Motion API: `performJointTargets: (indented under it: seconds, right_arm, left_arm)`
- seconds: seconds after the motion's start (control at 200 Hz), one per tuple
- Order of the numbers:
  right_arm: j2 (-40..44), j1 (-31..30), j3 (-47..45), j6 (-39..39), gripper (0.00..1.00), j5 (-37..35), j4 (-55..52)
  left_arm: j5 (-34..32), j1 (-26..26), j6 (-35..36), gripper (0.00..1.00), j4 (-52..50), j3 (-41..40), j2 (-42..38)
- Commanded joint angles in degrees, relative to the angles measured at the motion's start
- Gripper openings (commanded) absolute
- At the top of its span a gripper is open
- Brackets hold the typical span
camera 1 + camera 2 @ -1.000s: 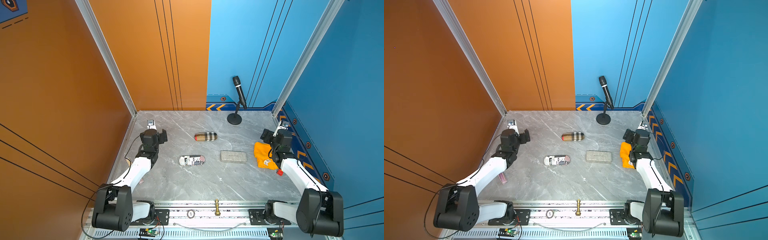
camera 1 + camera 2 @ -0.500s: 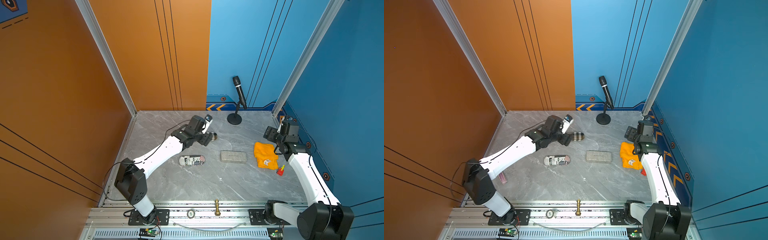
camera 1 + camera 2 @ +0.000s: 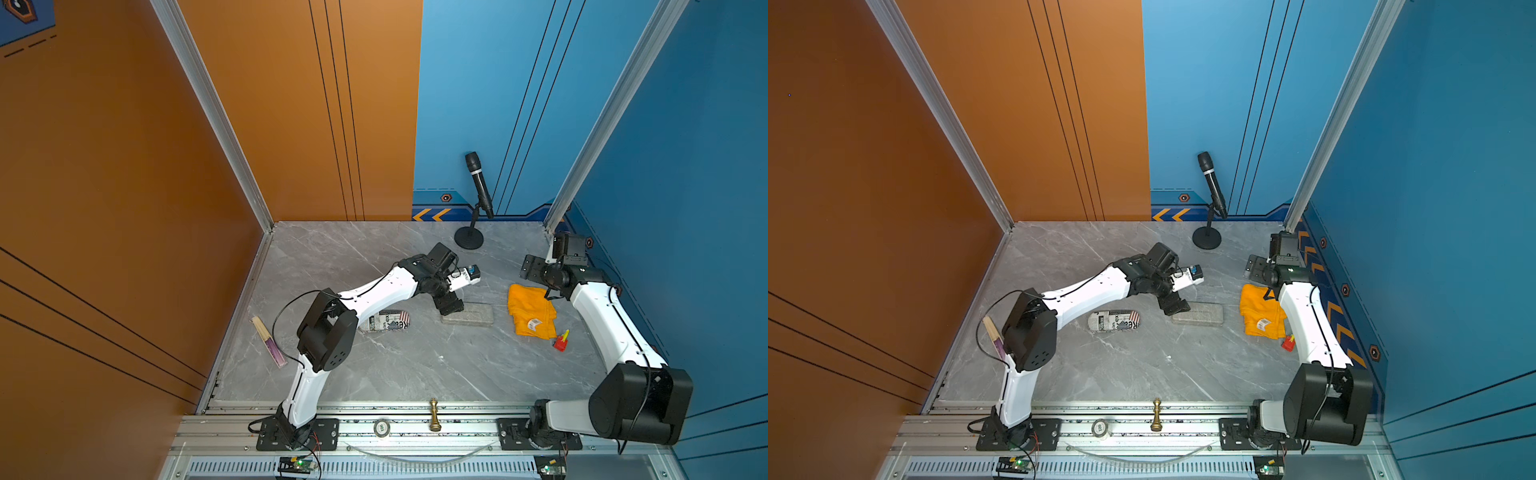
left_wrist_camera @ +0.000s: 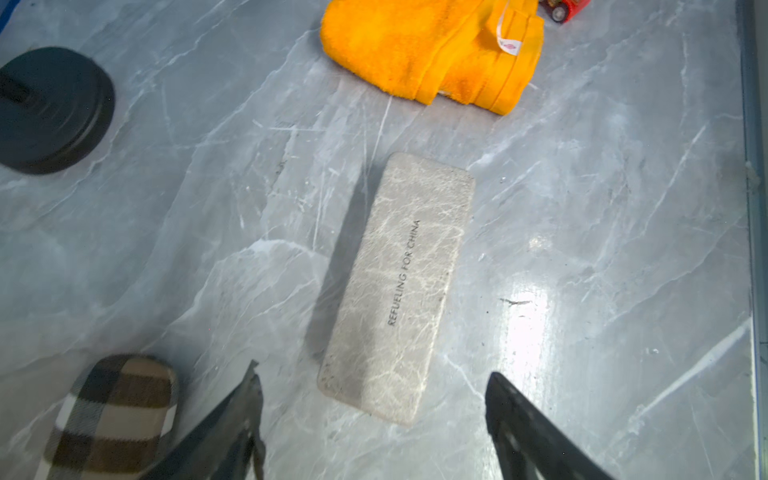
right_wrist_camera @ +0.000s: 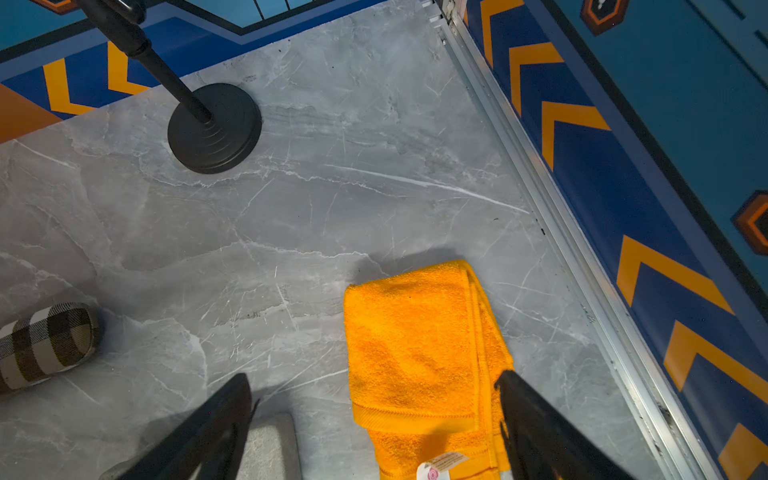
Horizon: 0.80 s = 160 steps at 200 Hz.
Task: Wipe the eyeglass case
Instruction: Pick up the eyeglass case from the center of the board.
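Note:
A grey marbled eyeglass case [image 3: 471,314] [image 3: 1200,313] lies flat mid-table, lettered on its lid [image 4: 399,286]. My left gripper [image 3: 449,305] [image 3: 1177,307] hangs over its left end, open; in the left wrist view the case's end lies between the spread fingers [image 4: 372,374], untouched. An orange towel [image 3: 530,309] [image 3: 1258,309] lies folded to the right of the case. My right gripper [image 3: 530,270] [image 3: 1254,268] is at the towel's far edge, open and holding nothing, the towel [image 5: 411,340] below its fingers [image 5: 374,376].
A newspaper-print case [image 3: 388,322] lies left of the grey one. A plaid case [image 4: 112,415] [image 5: 45,345] sits under my left arm. A microphone stand [image 3: 468,239] stands at the back. A red toy [image 3: 560,341] lies by the towel, a folded fan [image 3: 269,340] near the left wall.
My left arm swung from the left side across the plaid case to the grey case, its jaws narrowing a little. My right gripper stayed at the towel's far edge.

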<state>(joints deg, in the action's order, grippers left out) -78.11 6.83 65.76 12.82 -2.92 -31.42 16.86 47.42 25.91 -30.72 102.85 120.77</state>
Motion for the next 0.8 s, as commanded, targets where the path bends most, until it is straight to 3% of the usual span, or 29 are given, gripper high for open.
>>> performJointTargets:
  seconds: [0.0,0.21,0.476,0.796]
  right_arm:
    - [0.9,1.6,-1.3,-1.2,0.94,1.7,-1.9]
    - [0.6,2.4,-1.8,0.9,0.94,7.2,0.7]
    - [1.0,2.1,-4.0,0.9,0.96,9.7,2.1]
    - [0.9,1.0,-4.8,0.8,0.96,9.0,2.3]
  left_arm:
    - [3.0,1.1,4.7,0.85,-5.3,4.7,3.4]
    - [2.6,2.7,5.3,0.85,-5.4,8.4,8.2]
    - [-3.6,3.6,7.0,0.85,-5.4,9.2,11.8]
    - [-1.9,2.1,7.0,0.85,-5.8,7.6,13.1]
